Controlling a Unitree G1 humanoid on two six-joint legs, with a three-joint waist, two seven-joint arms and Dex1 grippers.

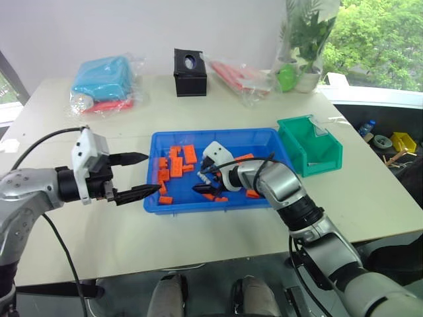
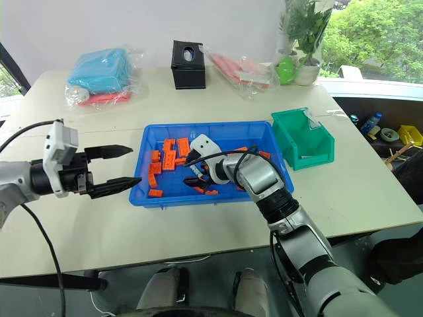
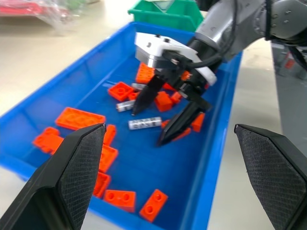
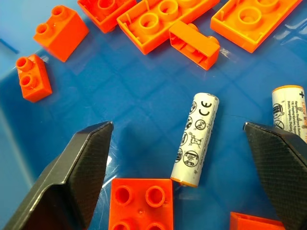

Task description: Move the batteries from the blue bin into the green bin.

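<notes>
Left gripper (image 1: pixel 135 177) hangs open outside the blue bin (image 1: pixel 264 137). Inside, right gripper (image 4: pixel 180 158), jaws apart, straddles a battery (image 4: pixel 195 139) among orange blocks (image 4: pixel 141 203); closing could pinch a block. Green bin (image 1: pixel 301 153) waits beyond.

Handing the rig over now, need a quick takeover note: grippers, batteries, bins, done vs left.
Right gripper: open, low inside the shallow bright blue plastic bin, jaws astride one silvery-white cylindrical battery, not yet gripped.
Left gripper: open, empty, hovering at the blue bin's left edge.
Batteries: at least two lie among orange plastic blocks in the blue bin; a second one sits beside the right gripper's finger.
Small deep green plastic bin: right of the blue bin; one battery visible inside.
Done: one battery moved. Left: grip, carry, drop each remaining battery.
</notes>
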